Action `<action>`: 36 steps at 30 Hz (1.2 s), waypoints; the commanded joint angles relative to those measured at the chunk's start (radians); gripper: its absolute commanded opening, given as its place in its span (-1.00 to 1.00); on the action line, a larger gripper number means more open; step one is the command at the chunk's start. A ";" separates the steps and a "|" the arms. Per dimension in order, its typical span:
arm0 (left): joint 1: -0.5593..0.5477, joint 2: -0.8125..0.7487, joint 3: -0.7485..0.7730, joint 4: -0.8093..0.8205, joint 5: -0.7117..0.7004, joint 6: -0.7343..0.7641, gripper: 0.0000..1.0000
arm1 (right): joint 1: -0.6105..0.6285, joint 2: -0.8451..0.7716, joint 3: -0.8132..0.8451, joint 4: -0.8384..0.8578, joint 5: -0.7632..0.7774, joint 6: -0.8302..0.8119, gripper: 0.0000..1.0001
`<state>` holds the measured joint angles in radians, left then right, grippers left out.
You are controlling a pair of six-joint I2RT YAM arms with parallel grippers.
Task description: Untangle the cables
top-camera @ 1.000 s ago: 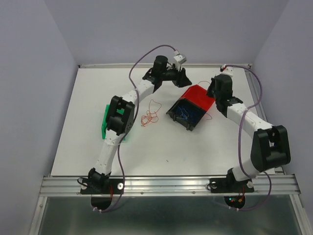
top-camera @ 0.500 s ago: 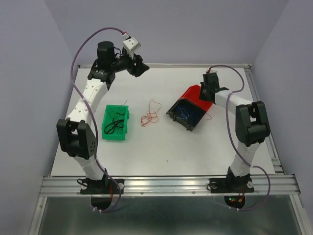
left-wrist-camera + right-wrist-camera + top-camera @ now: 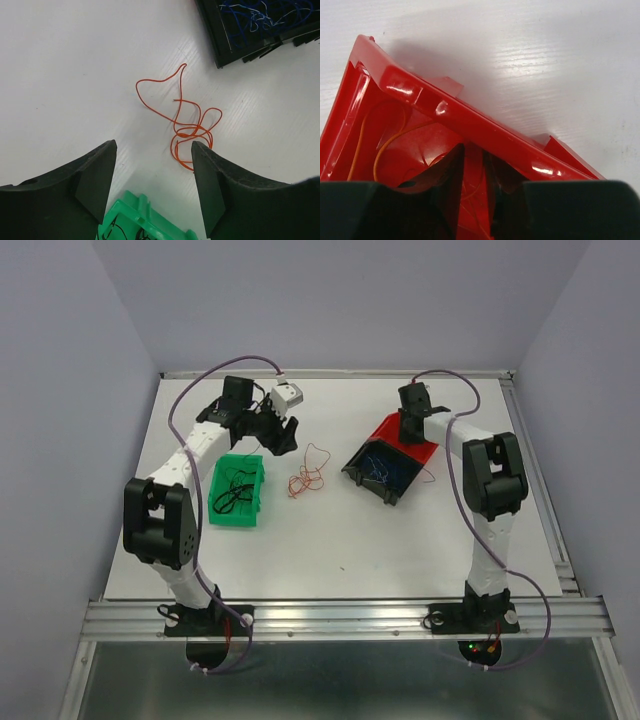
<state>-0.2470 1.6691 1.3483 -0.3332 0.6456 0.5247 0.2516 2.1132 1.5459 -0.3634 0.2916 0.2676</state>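
A loose red cable (image 3: 306,478) lies curled on the white table between the bins; in the left wrist view the red cable (image 3: 186,134) sits just beyond my fingertips. My left gripper (image 3: 282,434) (image 3: 153,145) hovers open and holds nothing, above the far corner of the green bin (image 3: 222,512) (image 3: 145,226). Black cables (image 3: 235,492) lie in that bin. Blue cables (image 3: 378,468) (image 3: 255,12) fill the black bin (image 3: 362,478) (image 3: 220,40). My right gripper (image 3: 413,428) (image 3: 474,150) reaches into the red bin (image 3: 396,428) (image 3: 485,125), jaws a little apart, thin reddish cables (image 3: 376,161) on the floor beneath.
The red and black bins lean against each other at the table's right middle. The green bin stands at the left. Raised edges run along the table's back and right sides, and a metal rail (image 3: 340,618) crosses the near edge.
My left arm swung from the table's back down to the green bin's far corner, jaws widening. My right gripper moved into the red bin and its jaws parted slightly.
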 commanded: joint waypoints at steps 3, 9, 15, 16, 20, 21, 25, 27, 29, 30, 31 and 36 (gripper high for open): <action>-0.050 0.061 -0.018 0.032 -0.018 0.012 0.45 | 0.014 -0.116 0.046 -0.034 0.009 0.007 -0.39; -0.110 0.096 -0.026 0.071 -0.101 -0.003 0.45 | 0.026 -0.206 -0.013 0.013 0.011 0.009 -0.25; -0.129 0.204 0.087 0.129 -0.210 0.035 0.45 | 0.031 -0.340 -0.150 0.136 -0.048 0.005 0.02; -0.130 0.218 0.103 0.128 -0.210 0.035 0.46 | 0.031 -0.349 -0.150 0.139 -0.052 0.007 0.02; -0.143 0.297 0.185 0.123 -0.271 0.083 0.48 | 0.031 -0.396 -0.184 0.156 -0.081 0.008 0.11; -0.147 0.328 0.204 0.117 -0.277 0.093 0.48 | 0.031 -0.404 -0.197 0.162 -0.095 0.012 0.11; -0.149 0.380 0.281 0.100 -0.267 0.109 0.48 | 0.032 -0.437 -0.233 0.182 -0.111 0.013 0.12; -0.155 0.396 0.311 0.076 -0.236 0.156 0.48 | 0.032 -0.447 -0.240 0.185 -0.109 0.013 0.12; -0.170 0.412 0.336 0.030 -0.222 0.194 0.47 | 0.032 -0.452 -0.251 0.192 -0.114 0.013 0.13; -0.173 0.417 0.341 0.013 -0.192 0.207 0.47 | 0.032 -0.452 -0.251 0.193 -0.117 0.013 0.13; -0.176 0.422 0.351 -0.024 -0.172 0.225 0.43 | 0.032 -0.452 -0.254 0.199 -0.123 0.012 0.13; -0.184 0.435 0.367 -0.104 -0.081 0.282 0.14 | 0.032 -0.460 -0.274 0.221 -0.143 0.018 0.13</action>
<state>-0.4206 2.1017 1.6650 -0.3443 0.4675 0.7330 0.2764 1.7088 1.3098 -0.2134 0.1753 0.2771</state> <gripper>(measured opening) 0.624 0.562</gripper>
